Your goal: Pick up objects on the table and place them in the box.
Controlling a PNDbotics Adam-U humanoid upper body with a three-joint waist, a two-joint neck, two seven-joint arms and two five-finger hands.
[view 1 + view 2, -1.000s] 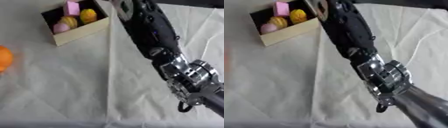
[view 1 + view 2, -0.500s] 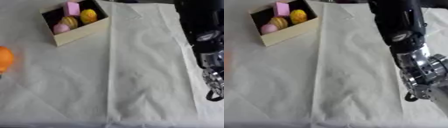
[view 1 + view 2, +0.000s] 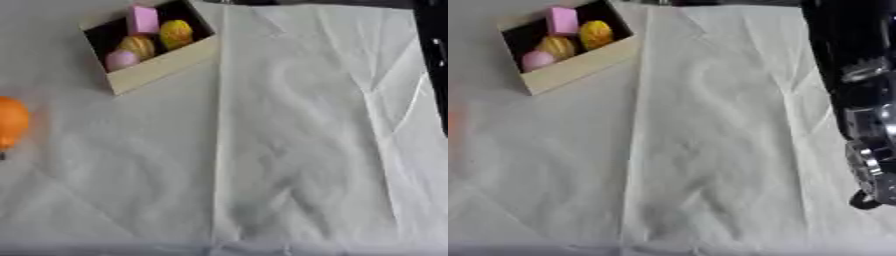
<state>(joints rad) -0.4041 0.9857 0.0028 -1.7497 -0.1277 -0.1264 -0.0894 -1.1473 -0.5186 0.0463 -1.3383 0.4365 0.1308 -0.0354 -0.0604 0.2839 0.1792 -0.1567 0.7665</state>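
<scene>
Sitting far left — box (image 3: 162, 62); orange object (image 3: 12, 121) nearer.

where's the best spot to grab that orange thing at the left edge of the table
Probably from above, fingers closing across the rounded middle of the orange object. It lies alone on the white cloth, apart from the box, with open space around it; its left side is cut off from view.
</scene>
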